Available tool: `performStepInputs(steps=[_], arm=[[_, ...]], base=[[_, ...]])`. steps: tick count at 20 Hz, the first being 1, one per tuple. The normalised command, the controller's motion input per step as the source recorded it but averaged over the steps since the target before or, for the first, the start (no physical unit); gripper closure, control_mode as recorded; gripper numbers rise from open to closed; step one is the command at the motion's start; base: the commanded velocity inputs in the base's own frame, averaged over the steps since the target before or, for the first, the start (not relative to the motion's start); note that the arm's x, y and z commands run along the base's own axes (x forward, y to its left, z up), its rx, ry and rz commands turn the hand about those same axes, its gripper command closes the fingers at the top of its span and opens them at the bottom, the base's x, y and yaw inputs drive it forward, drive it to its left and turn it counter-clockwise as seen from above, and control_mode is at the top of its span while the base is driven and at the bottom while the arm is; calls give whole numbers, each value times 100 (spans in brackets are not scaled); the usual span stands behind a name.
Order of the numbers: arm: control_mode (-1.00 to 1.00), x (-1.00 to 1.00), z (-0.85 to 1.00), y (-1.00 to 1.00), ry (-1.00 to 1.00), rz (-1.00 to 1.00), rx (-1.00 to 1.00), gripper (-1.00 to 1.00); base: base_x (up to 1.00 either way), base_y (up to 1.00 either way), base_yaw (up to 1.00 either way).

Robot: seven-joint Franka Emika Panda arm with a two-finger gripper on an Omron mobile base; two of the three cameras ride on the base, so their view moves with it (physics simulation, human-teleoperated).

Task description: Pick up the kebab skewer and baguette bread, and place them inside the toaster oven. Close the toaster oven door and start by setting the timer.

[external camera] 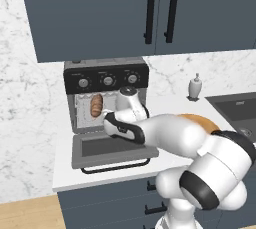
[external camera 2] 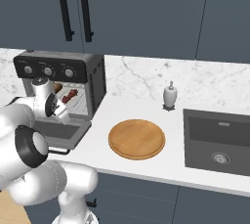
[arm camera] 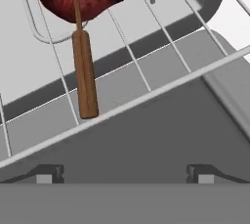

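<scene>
Inside the oven (external camera: 106,80), one baguette (external camera: 96,105) and one skewer (arm camera: 84,66) lie on the wire rack (arm camera: 146,98), the door (external camera: 112,149) dropped flat. Gripper (arm camera: 124,174) jaws stand apart, empty, at the opening. Both base views show one wooden plate (external camera 2: 136,139); hand view, the skewer's handle.

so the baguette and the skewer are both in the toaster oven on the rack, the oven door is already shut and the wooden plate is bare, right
Not quite: the toaster oven door is not shut. It hangs open, folded down flat in front of the toaster oven, as the left base view shows. The rest holds: the baguette bread and the kebab skewer lie inside on the rack, and the wooden plate is bare.
</scene>
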Motion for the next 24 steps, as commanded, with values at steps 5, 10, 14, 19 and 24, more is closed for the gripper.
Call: performStepInputs(steps=[5, 10, 14, 19, 24], arm=[[-100, 36, 0, 0, 2, -14, 0, -100], [-100, 21, 0, 0, 3, -13, 0, -100], [-100, 0, -9, 0, 1, -10, 0, -100], [-100, 25, 0, 0, 1, -9, 0, -100], [-100, 25, 0, 0, 2, -8, 0, -100]], base=[[0, 0, 0], [0, 0, 0], [0, 0, 0], [0, 0, 0], [0, 0, 0]])
